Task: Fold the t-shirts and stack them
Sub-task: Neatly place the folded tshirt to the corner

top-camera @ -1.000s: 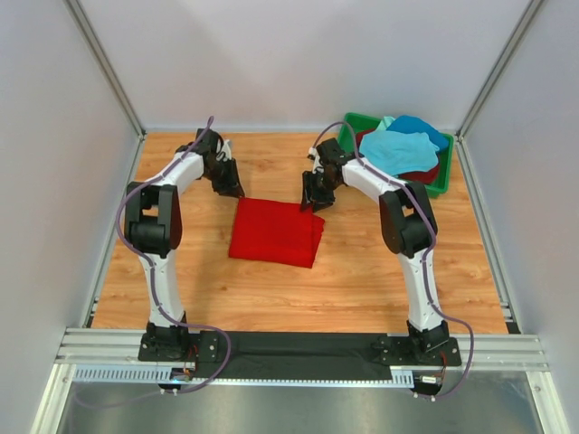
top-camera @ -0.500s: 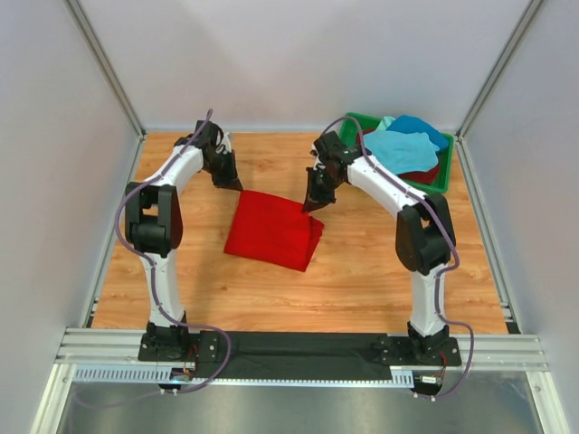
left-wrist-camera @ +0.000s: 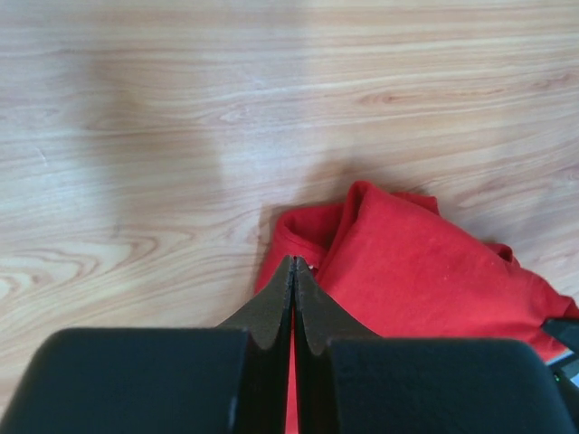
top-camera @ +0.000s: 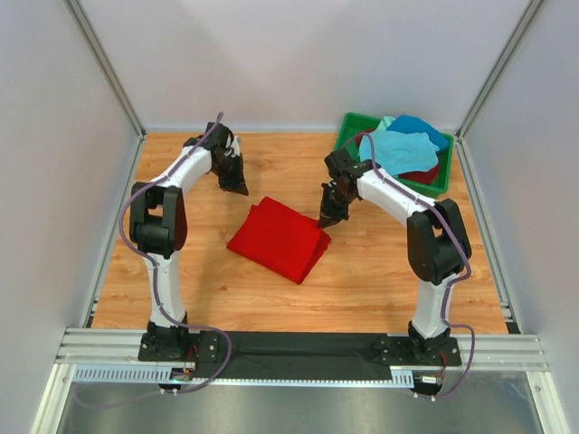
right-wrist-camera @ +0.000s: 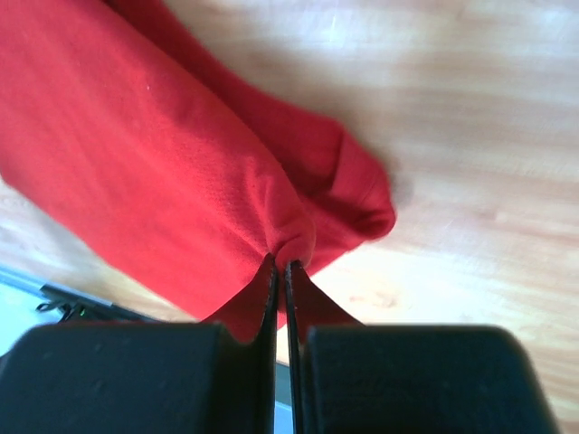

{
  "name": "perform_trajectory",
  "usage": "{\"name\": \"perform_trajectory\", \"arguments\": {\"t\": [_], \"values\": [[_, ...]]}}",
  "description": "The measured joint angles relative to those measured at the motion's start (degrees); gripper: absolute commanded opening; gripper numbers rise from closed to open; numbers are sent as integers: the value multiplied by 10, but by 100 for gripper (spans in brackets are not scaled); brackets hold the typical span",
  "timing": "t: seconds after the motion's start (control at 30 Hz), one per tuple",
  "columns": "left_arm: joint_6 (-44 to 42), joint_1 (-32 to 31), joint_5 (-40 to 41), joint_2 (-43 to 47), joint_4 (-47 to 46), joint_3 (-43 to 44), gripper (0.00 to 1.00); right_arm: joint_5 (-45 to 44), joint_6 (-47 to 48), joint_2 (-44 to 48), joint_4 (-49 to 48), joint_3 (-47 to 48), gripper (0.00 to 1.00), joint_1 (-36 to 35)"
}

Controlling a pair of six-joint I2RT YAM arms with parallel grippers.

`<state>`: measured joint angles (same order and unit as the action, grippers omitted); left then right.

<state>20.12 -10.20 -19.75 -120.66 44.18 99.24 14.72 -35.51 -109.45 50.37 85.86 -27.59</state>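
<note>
Top, red shirt point(top-camera: 279, 240): folded, lying askew mid-table point(top-camera: 362, 271), between the grippers.
Top, bin point(top-camera: 348, 127): far right corner, heaped with turquoise, blue and dark red shirts point(top-camera: 398, 149).
Left wrist, left gripper point(left-wrist-camera: 294, 262): jaws pressed together, tips at the red shirt's edge; whether cloth is pinched is unclear.
Right wrist, right gripper point(right-wrist-camera: 280, 264): jaws clamped on a puckered fold of the red shirt.

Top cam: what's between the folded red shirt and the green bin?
In the top view, only the right gripper and its wrist, at the red shirt's right corner; toward the green bin, bare wood.
</note>
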Motion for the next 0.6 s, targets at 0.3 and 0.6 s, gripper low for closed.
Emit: {"name": "perform_trajectory", "arguments": {"t": [0.3, 0.6], "values": [[12, -10, 35, 29, 30, -19, 9, -37, 25, -30, -7, 3, 15, 17], [33, -43, -7, 165, 2, -144, 6, -136, 80, -40, 37, 2, 58, 31]]}}
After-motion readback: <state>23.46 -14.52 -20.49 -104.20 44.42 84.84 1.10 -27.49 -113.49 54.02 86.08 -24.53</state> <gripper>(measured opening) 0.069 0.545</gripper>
